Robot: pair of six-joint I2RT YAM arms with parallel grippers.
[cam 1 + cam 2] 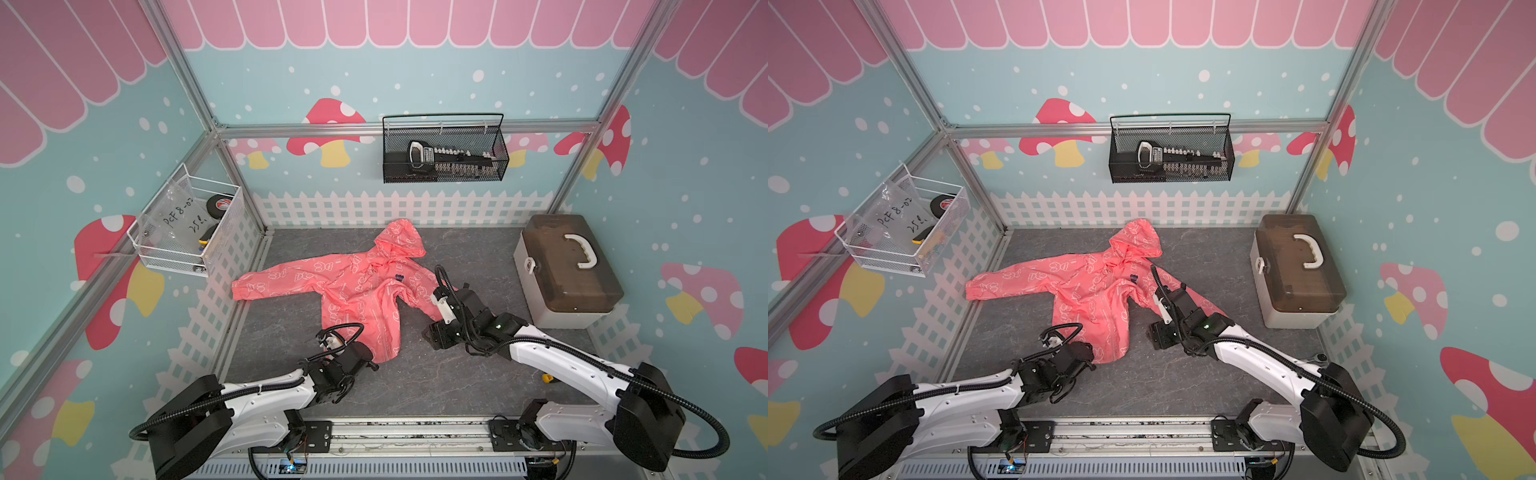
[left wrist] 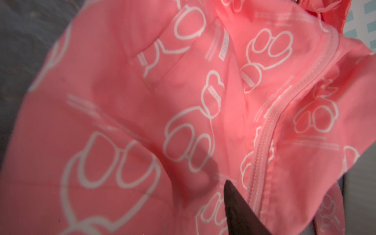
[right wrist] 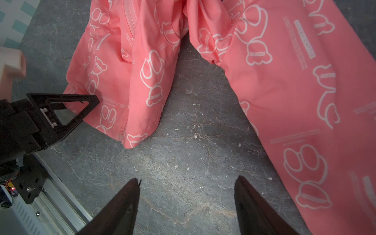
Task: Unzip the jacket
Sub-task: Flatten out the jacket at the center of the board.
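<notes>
The coral-pink jacket lies flat on the grey table, hood toward the back wall, in both top views. Its front zipper looks closed along the stretch I see. My left gripper sits at the bottom hem. In the left wrist view one dark finger rests on the fabric beside the zipper, and cloth hides the other, so the gap does not show. My right gripper is open over bare table, between the jacket's body and its sleeve.
A brown-lidded toolbox stands at the right. A black wire basket hangs on the back wall and a white one on the left wall. A small yellow object lies near the right arm. The arms' rail runs along the front.
</notes>
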